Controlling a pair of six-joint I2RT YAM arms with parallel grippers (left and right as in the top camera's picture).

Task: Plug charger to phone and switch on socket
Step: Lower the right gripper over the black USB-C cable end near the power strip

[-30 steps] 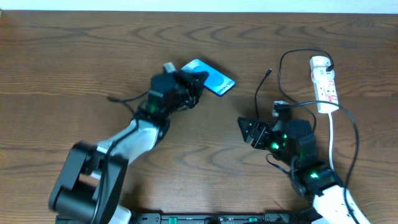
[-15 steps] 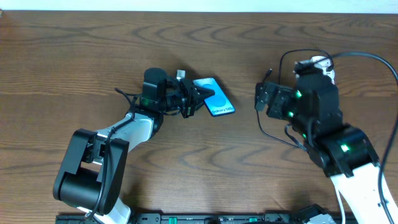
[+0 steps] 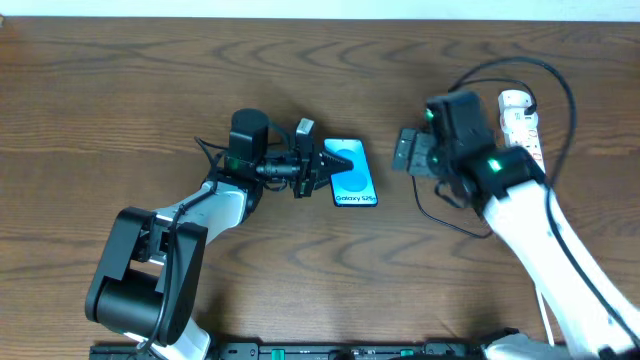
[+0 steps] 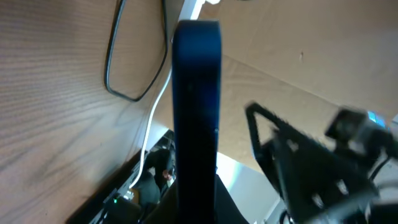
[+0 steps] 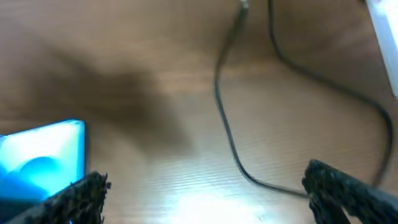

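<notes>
Tabletop (image 3: 120,90) of dark wood, with both arms reaching in from the near edge. The left gripper (image 3: 328,165) is clamped on the phone (image 3: 355,182), one dark finger lying across the left part of the bright blue screen. The phone sits roughly mid-table, screen up, with the dark Galaxy lettering at its near end. From the left wrist camera it shows edge-on as a dark blue slab straight ahead (the gripper is rolled onto its side, so the table reads as a wall on the left). Whether the phone rests on the wood or is held just clear of it, I cannot tell.

The right gripper (image 3: 406,152) hangs just right of the phone, apart from it and pointing its way. Its wrist camera shows the two fingertips (image 5: 81,193) spread wide, with nothing between them but the wood and a black cable lying on it. The charger (image 5: 217,87) lies loose on the table below that gripper, a thin black cable running in a curve. Its plug tip (image 5: 242,5) is at the top edge of that view, well apart from the phone and gripped by nothing. The socket (image 3: 522,128), a white power strip, lies at the far right, lengthwise far to near, just beside the right arm.
</notes>
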